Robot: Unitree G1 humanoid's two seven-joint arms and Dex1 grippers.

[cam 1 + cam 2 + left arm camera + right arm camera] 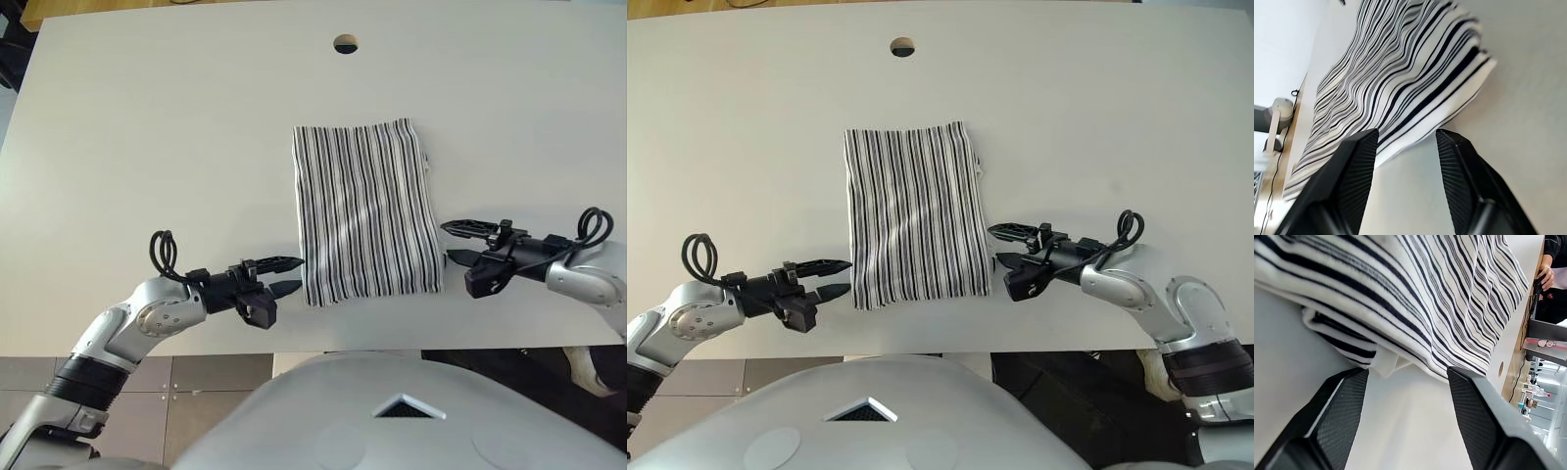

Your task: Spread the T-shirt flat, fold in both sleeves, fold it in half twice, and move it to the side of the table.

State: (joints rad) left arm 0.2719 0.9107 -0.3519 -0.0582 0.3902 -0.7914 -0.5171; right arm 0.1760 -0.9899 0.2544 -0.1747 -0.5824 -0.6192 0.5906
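Observation:
The black-and-white striped T-shirt point(362, 210) lies folded into a tall rectangle at the middle of the white table point(147, 147). My left gripper point(291, 275) is open just left of the shirt's near left corner, fingertips pointing at it, nothing held. My right gripper point(450, 242) is open just right of the shirt's near right corner, also with nothing between its fingers. In the left wrist view the shirt's corner point(1415, 93) lies just beyond the spread fingers point(1356, 171). The right wrist view has the layered shirt edge point(1366, 328) close in front of the fingers point(1347, 401).
A round cable hole point(345, 43) sits in the table near its far edge. Bare tabletop extends wide on both sides of the shirt. The table's near edge runs just below both grippers.

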